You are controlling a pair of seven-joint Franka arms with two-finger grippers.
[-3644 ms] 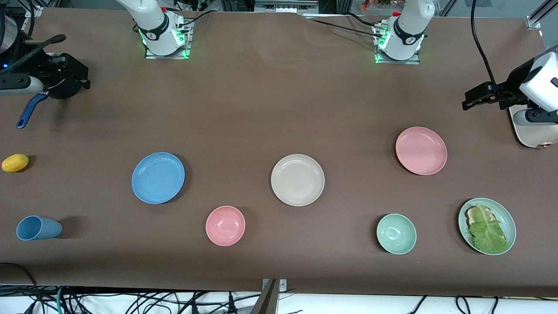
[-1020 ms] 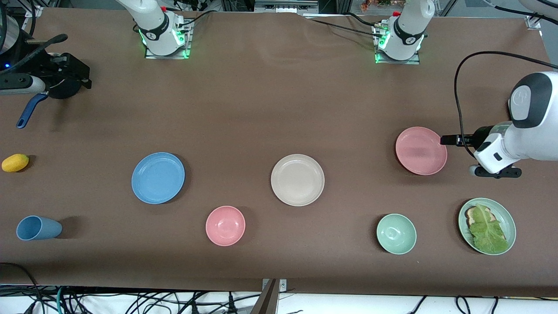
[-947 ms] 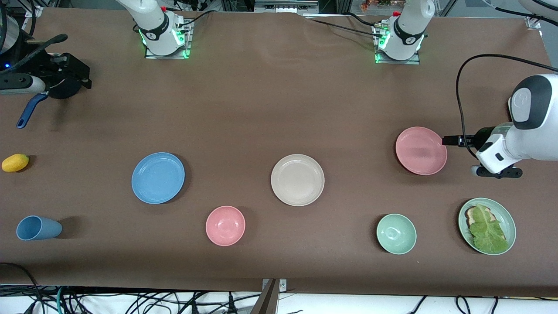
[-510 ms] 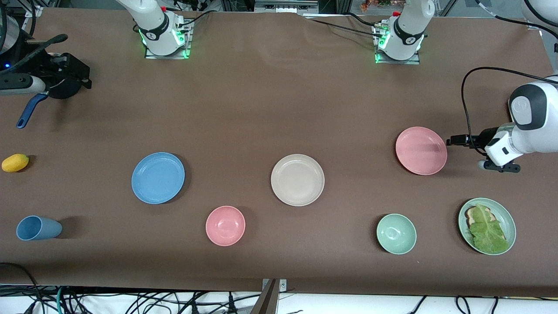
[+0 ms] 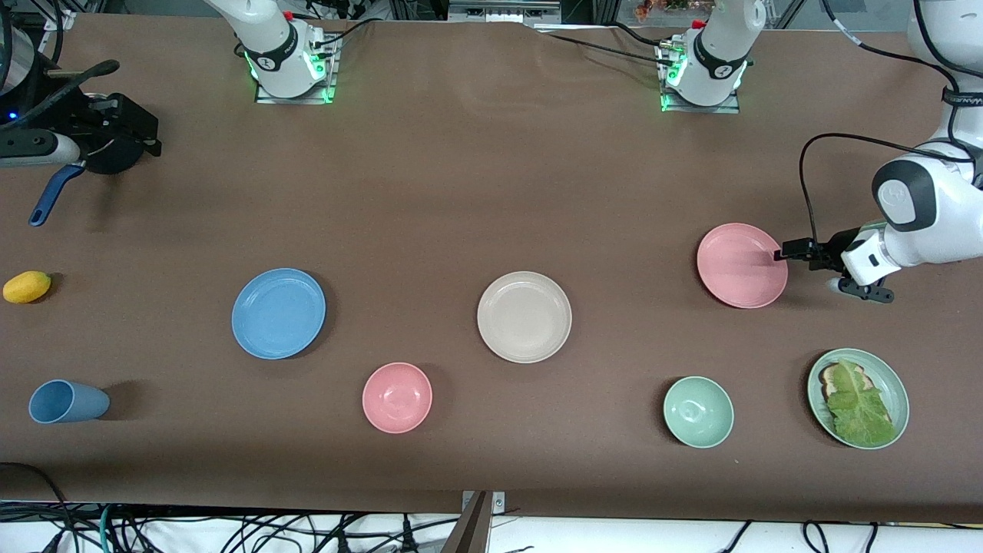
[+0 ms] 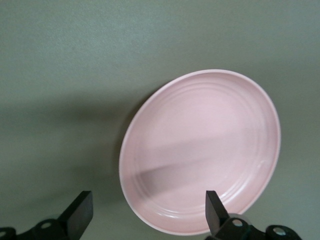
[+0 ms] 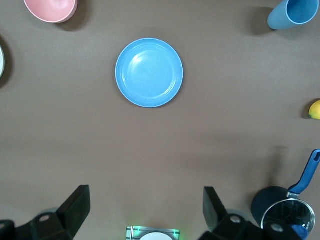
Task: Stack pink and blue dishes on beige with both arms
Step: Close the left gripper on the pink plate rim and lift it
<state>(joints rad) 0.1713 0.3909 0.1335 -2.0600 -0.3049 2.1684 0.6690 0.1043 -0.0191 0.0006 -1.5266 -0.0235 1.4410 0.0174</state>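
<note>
The pink dish (image 5: 742,265) lies toward the left arm's end of the table, with the beige plate (image 5: 524,316) at the middle and the blue dish (image 5: 278,312) toward the right arm's end. My left gripper (image 5: 785,253) is low beside the pink dish's rim, on the side toward the left arm's end. In the left wrist view the left gripper (image 6: 147,215) is open, and the pink dish (image 6: 200,150) has its near rim between the fingers. My right gripper (image 5: 150,137) waits high over the pan. The right gripper (image 7: 145,207) is open and empty, looking down on the blue dish (image 7: 149,72).
A pink bowl (image 5: 397,397) and a green bowl (image 5: 698,412) sit nearer the front camera than the plates. A green plate with lettuce and toast (image 5: 858,398) lies near the pink dish. A blue cup (image 5: 67,402), a yellow fruit (image 5: 27,286) and a blue-handled pan (image 5: 46,196) are at the right arm's end.
The left arm has come down from the table's end to the pink dish. In the last second its gripper drew back slightly, then returned to the rim. The right arm has not moved.
</note>
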